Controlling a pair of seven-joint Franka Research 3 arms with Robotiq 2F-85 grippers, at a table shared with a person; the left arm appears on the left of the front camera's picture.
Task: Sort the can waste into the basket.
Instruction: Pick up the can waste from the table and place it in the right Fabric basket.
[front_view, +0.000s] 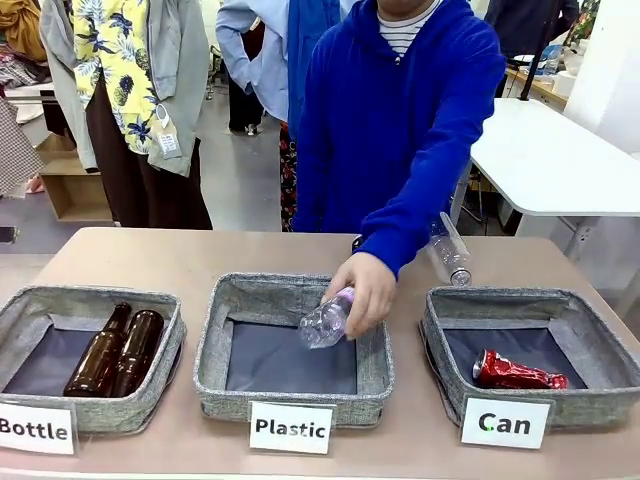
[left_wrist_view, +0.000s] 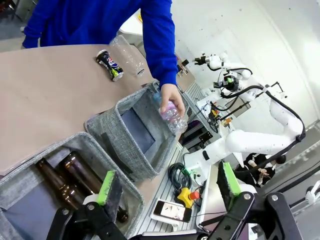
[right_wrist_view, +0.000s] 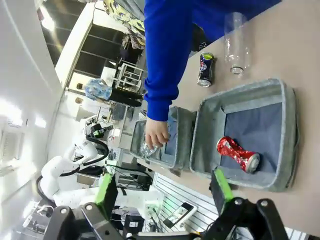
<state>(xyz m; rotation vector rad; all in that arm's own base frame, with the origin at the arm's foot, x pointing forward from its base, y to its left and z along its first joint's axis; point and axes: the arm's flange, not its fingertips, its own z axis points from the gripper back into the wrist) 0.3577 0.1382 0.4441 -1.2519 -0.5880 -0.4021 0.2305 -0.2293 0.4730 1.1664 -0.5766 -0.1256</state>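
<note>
left hand (left_wrist_view: 167, 182): near Bottle basket (left_wrist_view: 20, 180), jaws spread wide, empty | right hand (right_wrist_view: 163, 189): near Can basket (right_wrist_view: 210, 107), jaws wide, empty | red can (front_view: 515, 372): lying inside Can basket | dark can (right_wrist_view: 205, 69): on worktop (front_view: 150, 260) behind baskets, beside clear bottle (right_wrist_view: 236, 45) | person's hand (front_view: 365, 290): arm outstretched, holding plastic bottle (front_view: 327, 320) over Plastic basket (front_view: 290, 290)

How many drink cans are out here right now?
2. A crushed shiny red can lies inside the grey woven basket signed "Can"; a dark blue-black can lies on the tabletop beyond it. More may be hidden.
</note>
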